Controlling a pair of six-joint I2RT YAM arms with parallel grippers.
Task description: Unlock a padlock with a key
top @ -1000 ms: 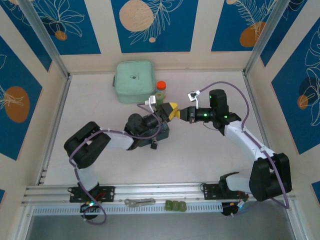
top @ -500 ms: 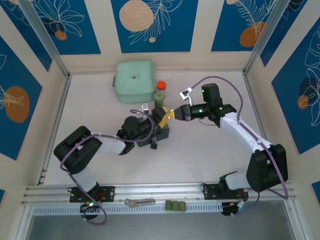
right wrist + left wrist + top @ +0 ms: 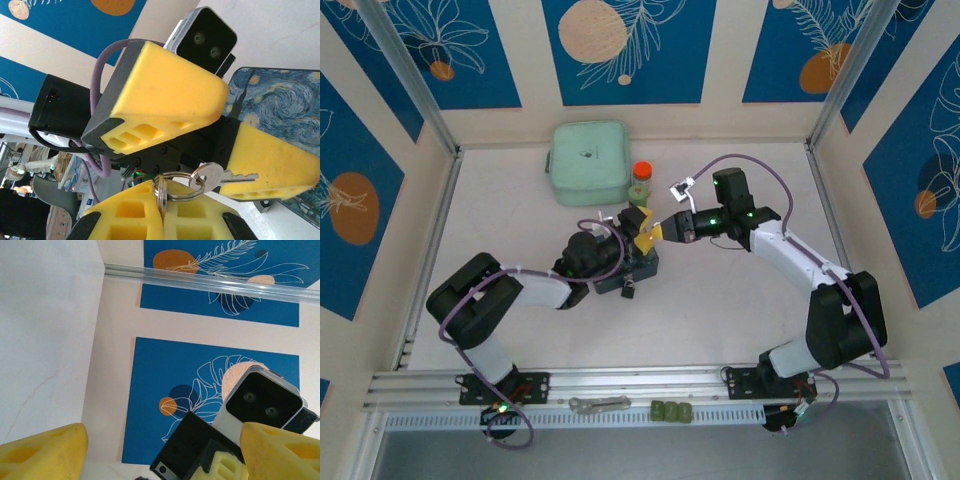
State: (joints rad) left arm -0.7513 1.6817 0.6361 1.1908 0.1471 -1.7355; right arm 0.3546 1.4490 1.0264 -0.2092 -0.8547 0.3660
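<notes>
The key [image 3: 222,175] is hung by its ring [image 3: 175,181] from the closed right gripper [image 3: 162,215] and presented inside the wide-open, empty left gripper [image 3: 160,460], apparently for handover; the padlock [image 3: 630,290] is seen on the table [image 3: 720,310]

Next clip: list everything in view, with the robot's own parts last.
case: one, mint green, far left of the table
bottle: one, green with an orange cap, beside the case
box: one, blue and swirly, mid-table under the grippers
padlock: one, small and dark, at the box's near edge
key: one, silvery, on a ring
tool: one, grey metal, on the near rail
green pieces: apparently three, on the near rail
left gripper: yellow fingers, open, by the key
right gripper: yellow fingers, shut on the key's ring
</notes>
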